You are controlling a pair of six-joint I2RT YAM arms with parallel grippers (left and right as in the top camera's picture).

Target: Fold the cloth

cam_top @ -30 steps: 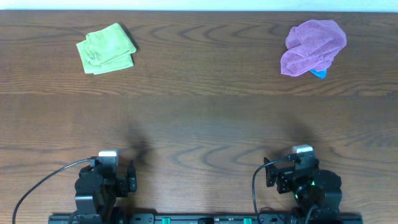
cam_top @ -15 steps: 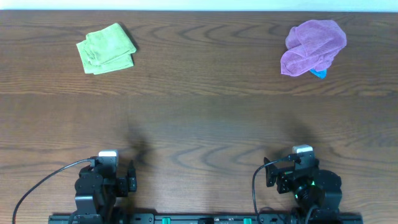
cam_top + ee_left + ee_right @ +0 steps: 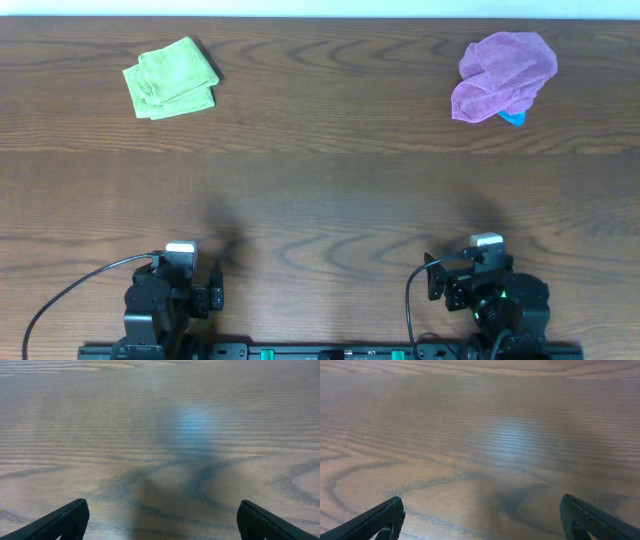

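Left gripper (image 3: pixel 160 522) wide open over bare wood, nothing between the jaws; right gripper (image 3: pixel 481 519) likewise wide and empty. Both arms sit at the near edge of the table (image 3: pixel 320 200). Green cloth (image 3: pixel 171 77) lies far left near the back edge, well apart from either gripper, loosely doubled on itself with uneven edges. Purple cloth (image 3: pixel 502 75) is bunched far right, a small blue object (image 3: pixel 513 119) peeking from under it. Likely trouble: a long reach leaves little slack for a clean pinch; stacked layers mean the fingers may catch several at once, dragging the bundle instead of opening it.
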